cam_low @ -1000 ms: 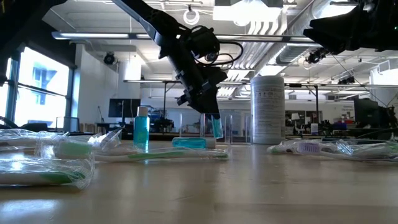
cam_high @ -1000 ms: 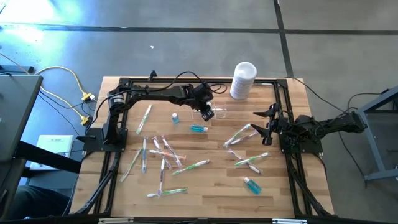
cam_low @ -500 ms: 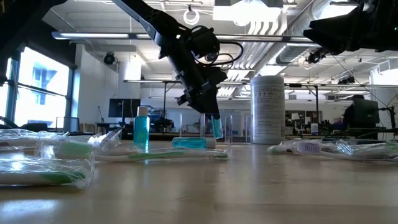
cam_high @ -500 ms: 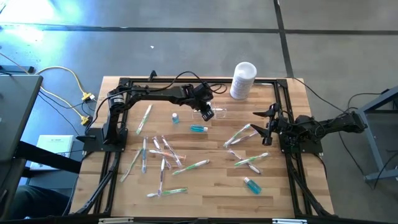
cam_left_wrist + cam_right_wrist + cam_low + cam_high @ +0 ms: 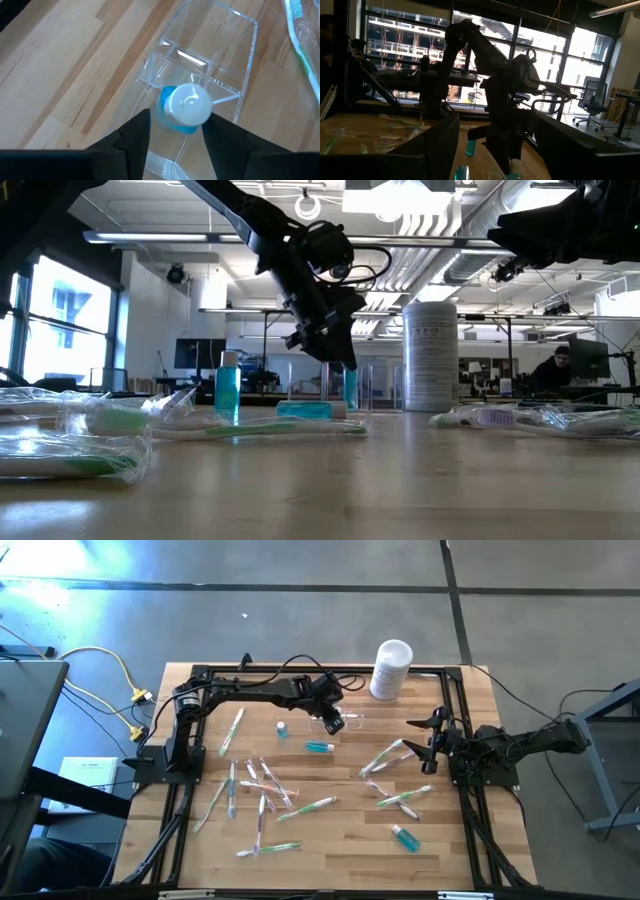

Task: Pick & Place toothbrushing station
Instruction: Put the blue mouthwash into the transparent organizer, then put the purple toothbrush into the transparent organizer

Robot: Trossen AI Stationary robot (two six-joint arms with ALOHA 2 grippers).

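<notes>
L claw (image 5: 172,131) is held right over the clear holder (image 5: 210,55) near the white container (image 5: 390,668); jaws parted w/ a small blue bottle (image 5: 184,107) between, prob. being dropped into a compartment; R claw (image 5: 432,742) is kept wide, parked apart.

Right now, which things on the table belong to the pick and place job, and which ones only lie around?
In the job: toothbrushing station, small blue bottle in it, left gripper above it.
Lying about: wrapped toothbrushes, white container, other blue bottles, idle right gripper.
</notes>
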